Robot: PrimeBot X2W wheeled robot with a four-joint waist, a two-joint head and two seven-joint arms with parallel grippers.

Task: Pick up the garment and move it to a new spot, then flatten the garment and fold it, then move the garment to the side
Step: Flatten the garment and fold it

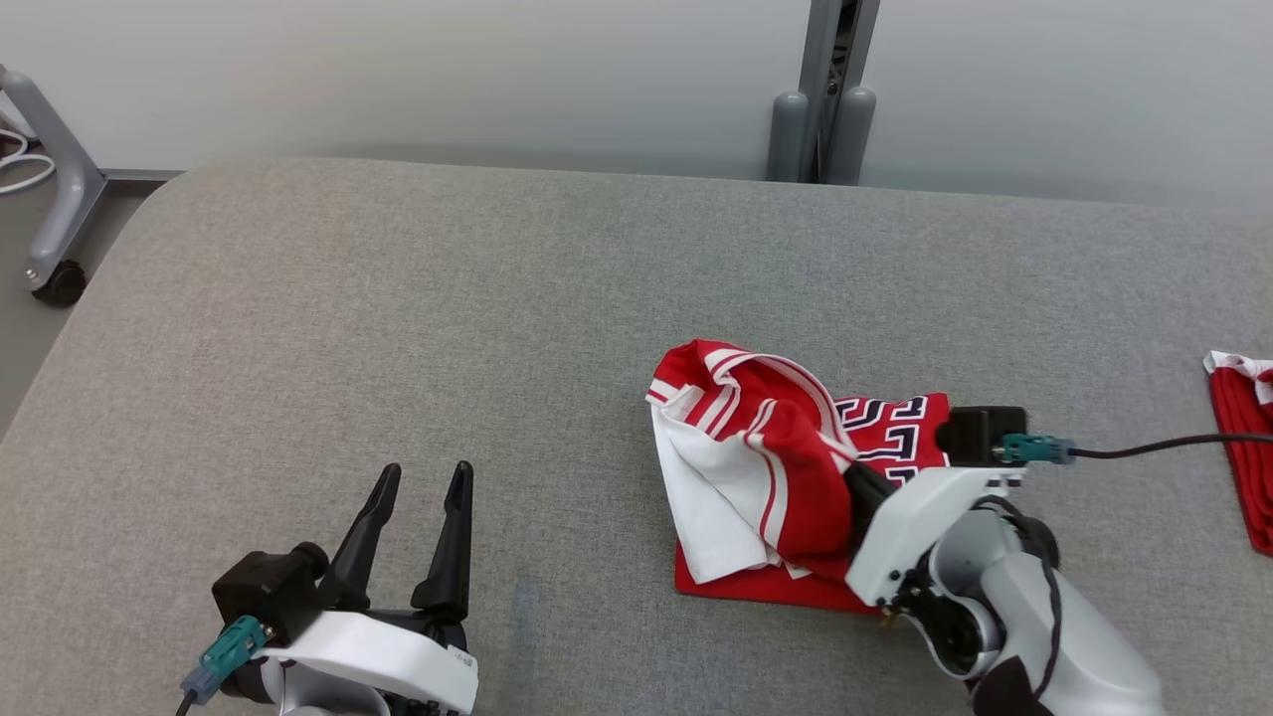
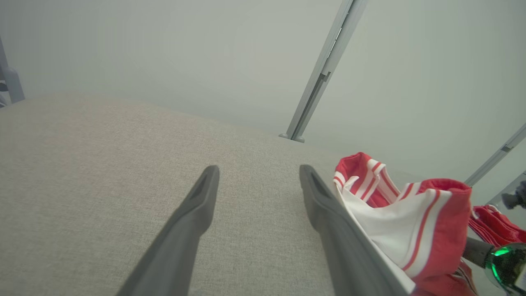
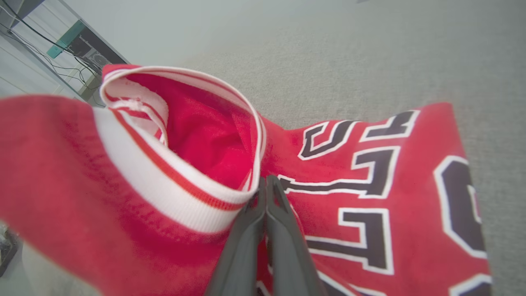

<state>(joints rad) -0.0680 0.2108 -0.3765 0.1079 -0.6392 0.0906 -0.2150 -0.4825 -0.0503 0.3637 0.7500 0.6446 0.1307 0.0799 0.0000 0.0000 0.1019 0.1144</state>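
Observation:
A red garment [image 1: 756,457] with white striped trim and dark lettering lies crumpled on the grey padded table [image 1: 398,318], right of centre. In the right wrist view my right gripper [image 3: 267,181] is shut, its tips pinching the white-and-red trim of the garment [image 3: 370,185], and a fold is lifted up over the fingers. In the head view those fingers are hidden under the raised cloth, beside the white wrist [image 1: 925,517]. My left gripper [image 1: 426,472] stands open at the lower left, well apart from the garment [image 2: 394,222]. Nothing sits between its fingers [image 2: 259,170].
Another red cloth [image 1: 1243,447] lies at the table's right edge. A grey post [image 1: 820,129] rises behind the far edge. A wheeled stand leg [image 1: 60,199] is on the floor at the far left. The table's left corner is rounded.

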